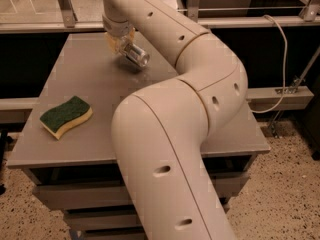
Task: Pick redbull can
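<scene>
The redbull can (pixel 136 56) is a slim silver can, tilted with its shiny end towards me, at the far middle of the grey table (pixel 90 84). My gripper (pixel 120 41) reaches down from the long cream arm and is closed around the can's far end. Its yellowish fingers (pixel 113 40) show beside the can. A shadow lies on the table just under the can, so the can seems held slightly above the surface.
A green and yellow sponge (pixel 66 116) lies on the near left of the table. My own arm (pixel 200 84) covers the table's right half. A rail (pixel 270 21) and a white cable (pixel 282 59) run behind and to the right.
</scene>
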You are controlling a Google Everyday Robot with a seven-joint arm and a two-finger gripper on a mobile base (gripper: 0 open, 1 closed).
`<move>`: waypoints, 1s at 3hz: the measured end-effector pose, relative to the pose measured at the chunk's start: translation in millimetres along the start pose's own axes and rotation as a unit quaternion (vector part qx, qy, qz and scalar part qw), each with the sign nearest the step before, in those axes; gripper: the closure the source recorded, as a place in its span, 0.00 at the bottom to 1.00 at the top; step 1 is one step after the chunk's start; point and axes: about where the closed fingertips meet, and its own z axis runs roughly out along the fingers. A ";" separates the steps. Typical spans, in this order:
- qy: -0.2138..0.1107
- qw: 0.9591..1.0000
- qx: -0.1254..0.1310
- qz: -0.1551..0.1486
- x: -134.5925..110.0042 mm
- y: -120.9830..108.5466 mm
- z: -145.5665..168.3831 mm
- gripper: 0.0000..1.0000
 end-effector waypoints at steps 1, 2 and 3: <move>-0.051 0.999 -0.003 -0.004 -11.4 -8.8 -33.3 1.00; -0.123 0.992 -0.043 0.002 -9.8 -15.2 -52.7 1.00; -0.224 0.969 -0.104 0.024 4.0 -25.5 -68.8 1.00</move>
